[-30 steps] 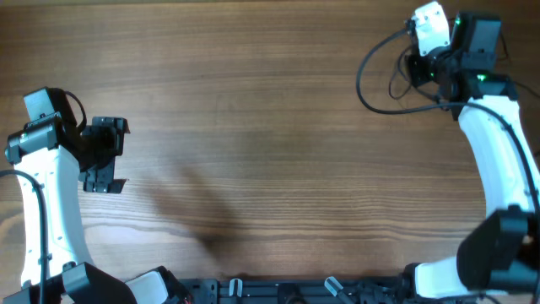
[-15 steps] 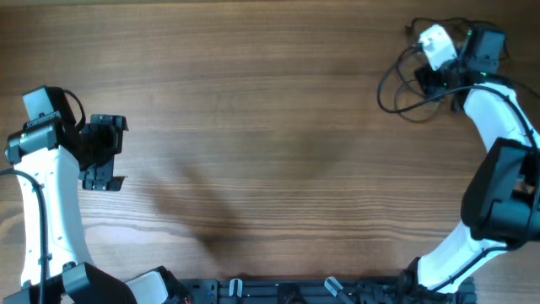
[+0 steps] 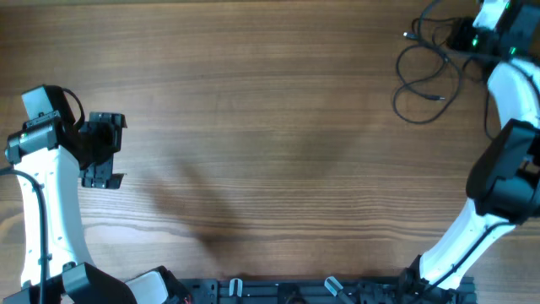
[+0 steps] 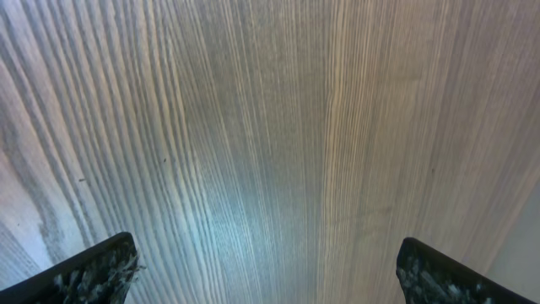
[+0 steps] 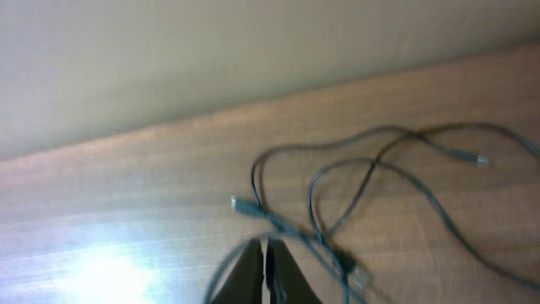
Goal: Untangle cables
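Moved since last frame: right gripper (image 3: 460, 38) swung out to far right corner, thin dark tangled cable (image 5: 314, 194) dragged along. Loops now on brown wooden worktop (image 3: 270, 127) near that corner, spreading from right gripper toward centre and near edge. Its fingertips closed to slit, strand runs right at tips; pinch likely, not confirmed. Idle: left gripper (image 3: 101, 152) wide open, empty, by left edge, well apart from cable. Judgement: right far nearer; left must cross worktop to take free end
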Motion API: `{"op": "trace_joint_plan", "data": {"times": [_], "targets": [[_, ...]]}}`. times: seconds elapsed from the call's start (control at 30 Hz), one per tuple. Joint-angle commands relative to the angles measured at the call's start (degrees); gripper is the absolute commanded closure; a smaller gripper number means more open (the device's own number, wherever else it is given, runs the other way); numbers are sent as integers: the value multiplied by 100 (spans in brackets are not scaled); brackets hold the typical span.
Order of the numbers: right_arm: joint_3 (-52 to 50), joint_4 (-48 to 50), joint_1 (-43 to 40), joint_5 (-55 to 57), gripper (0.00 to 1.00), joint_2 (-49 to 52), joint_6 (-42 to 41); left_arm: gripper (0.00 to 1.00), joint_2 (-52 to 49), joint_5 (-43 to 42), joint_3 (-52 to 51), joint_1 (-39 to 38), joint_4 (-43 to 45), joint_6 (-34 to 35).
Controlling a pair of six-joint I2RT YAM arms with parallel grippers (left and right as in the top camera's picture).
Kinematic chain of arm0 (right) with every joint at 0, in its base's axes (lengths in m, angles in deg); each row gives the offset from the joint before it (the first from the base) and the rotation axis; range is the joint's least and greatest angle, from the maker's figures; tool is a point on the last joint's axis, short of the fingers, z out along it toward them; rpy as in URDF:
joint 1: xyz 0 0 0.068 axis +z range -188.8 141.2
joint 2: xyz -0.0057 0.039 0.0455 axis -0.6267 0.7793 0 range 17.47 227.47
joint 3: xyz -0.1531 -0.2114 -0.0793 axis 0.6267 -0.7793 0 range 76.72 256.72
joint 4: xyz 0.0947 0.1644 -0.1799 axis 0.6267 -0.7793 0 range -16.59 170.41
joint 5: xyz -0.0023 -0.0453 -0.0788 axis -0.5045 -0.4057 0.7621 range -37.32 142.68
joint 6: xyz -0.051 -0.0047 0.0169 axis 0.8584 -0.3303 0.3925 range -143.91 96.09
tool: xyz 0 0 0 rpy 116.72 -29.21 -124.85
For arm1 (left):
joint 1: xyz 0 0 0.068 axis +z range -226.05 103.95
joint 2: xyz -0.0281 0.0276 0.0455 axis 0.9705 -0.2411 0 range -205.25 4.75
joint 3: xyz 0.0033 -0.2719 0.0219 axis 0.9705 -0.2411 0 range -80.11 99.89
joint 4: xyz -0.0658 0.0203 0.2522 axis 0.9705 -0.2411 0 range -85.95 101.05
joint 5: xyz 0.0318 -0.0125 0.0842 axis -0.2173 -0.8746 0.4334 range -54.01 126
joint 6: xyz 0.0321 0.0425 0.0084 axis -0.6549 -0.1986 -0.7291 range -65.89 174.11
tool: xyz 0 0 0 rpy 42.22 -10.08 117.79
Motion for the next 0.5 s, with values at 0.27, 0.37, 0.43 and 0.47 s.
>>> {"op": "trace_joint_plan", "data": {"times": [0.27,0.37,0.43,0.47], "targets": [[1569,-138,44,-170,96,2129,140,0,107,74,39,-26,42,-68],[1567,109,33,-426,96,2417,127,0,107,76,39,-26,39,-72],[1563,140,24,-334,96,2555,140,0,107,76,39,-26,39,-72],[1563,140,-7,-133,96,2632,142,0,107,76,39,-26,39,-72]]}}
